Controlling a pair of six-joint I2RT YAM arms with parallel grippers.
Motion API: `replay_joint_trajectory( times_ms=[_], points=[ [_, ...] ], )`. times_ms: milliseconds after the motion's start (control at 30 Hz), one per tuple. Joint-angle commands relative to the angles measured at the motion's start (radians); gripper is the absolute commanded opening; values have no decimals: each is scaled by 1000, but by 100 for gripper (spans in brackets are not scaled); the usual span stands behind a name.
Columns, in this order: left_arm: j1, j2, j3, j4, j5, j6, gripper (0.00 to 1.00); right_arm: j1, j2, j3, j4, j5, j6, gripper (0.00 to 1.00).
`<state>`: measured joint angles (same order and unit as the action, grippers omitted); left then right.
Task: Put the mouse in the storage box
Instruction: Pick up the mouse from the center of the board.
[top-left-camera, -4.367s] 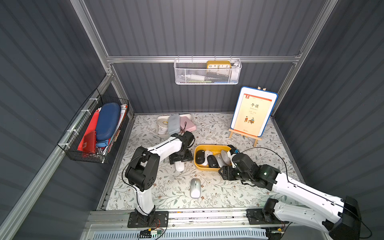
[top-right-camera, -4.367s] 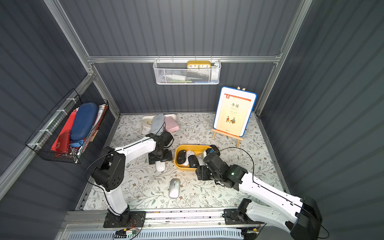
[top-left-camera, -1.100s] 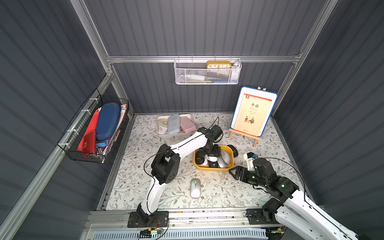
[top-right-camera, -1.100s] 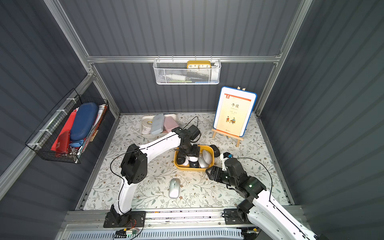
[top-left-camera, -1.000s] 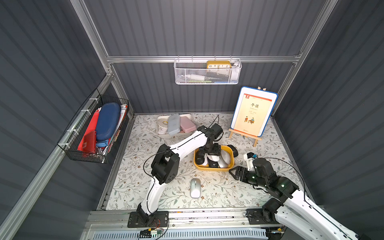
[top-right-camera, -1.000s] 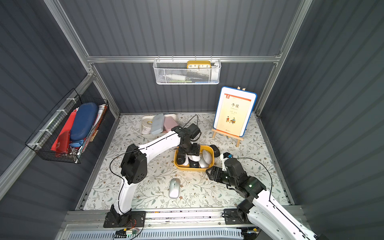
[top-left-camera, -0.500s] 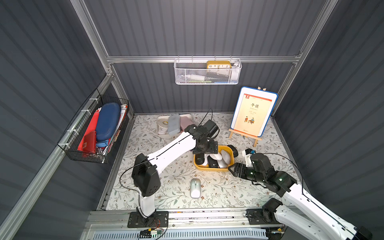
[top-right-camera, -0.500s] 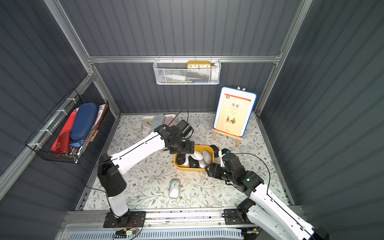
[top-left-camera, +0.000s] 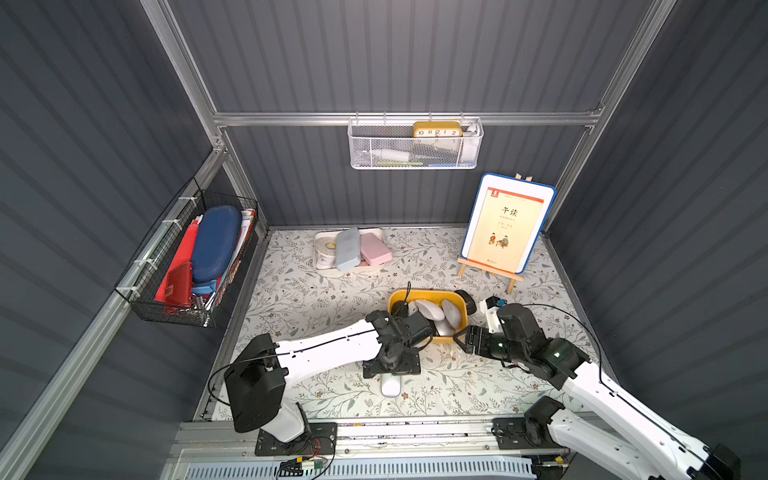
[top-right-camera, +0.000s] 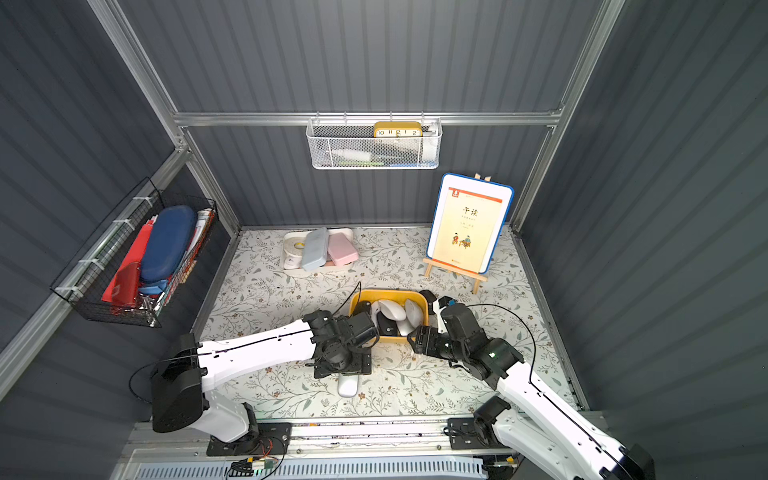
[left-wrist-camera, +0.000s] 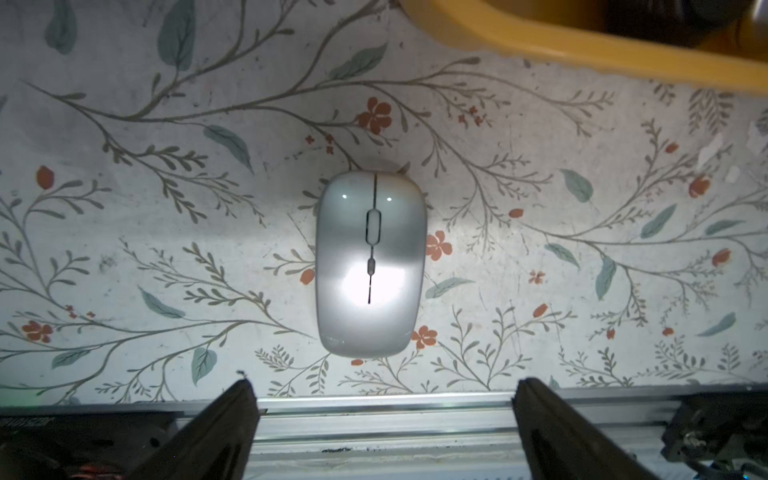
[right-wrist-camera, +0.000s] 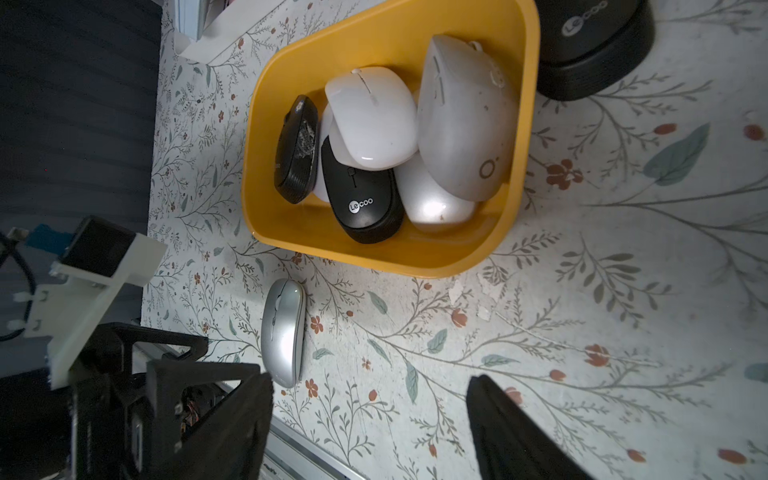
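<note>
box (top-left-camera: 415, 293): yellow, several mice (right-wrist-camera: 370, 116) inside.
left gripper (left-wrist-camera: 382, 390): spread wide, empty, over mouse (left-wrist-camera: 370, 266); advised: lower straight, jaws astride its long sides, then close.
right gripper (right-wrist-camera: 372, 380): parted, empty, beside box.
mouse: silver, on mat (left-wrist-camera: 124, 249), near box.

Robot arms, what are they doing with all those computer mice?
They are tidying mice into the yellow storage box, which already holds several. The left hand hangs open over a silver mouse lying on the flowery table, not touching it. The right hand is open and empty near the box. A black mouse also sits outside, just beside the box.
</note>
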<state>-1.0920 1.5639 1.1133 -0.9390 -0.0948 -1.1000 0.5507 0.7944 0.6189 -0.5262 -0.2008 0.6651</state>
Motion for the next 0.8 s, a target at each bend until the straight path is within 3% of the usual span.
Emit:
replay_joint_trajectory(
  times_ms=[0, 200, 400, 600, 767],
  points=[
    [0, 7, -100, 77, 27, -92, 98, 2, -26, -13, -12, -28, 9, 78],
    [1, 87, -111, 136, 58, -60, 98, 95, -4, -119, 122, -115, 113, 76],
    [3, 116, -106, 157, 59, -32, 98, 250, 45, -150, 146, -19, 181, 76],
    [3, 138, -118, 142, 32, -51, 94, 264, 23, -139, 103, 26, 183, 75],
    [7, 114, -136, 175, -1, -41, 83, 264, 0, -136, 52, 55, 181, 75]
  ],
)
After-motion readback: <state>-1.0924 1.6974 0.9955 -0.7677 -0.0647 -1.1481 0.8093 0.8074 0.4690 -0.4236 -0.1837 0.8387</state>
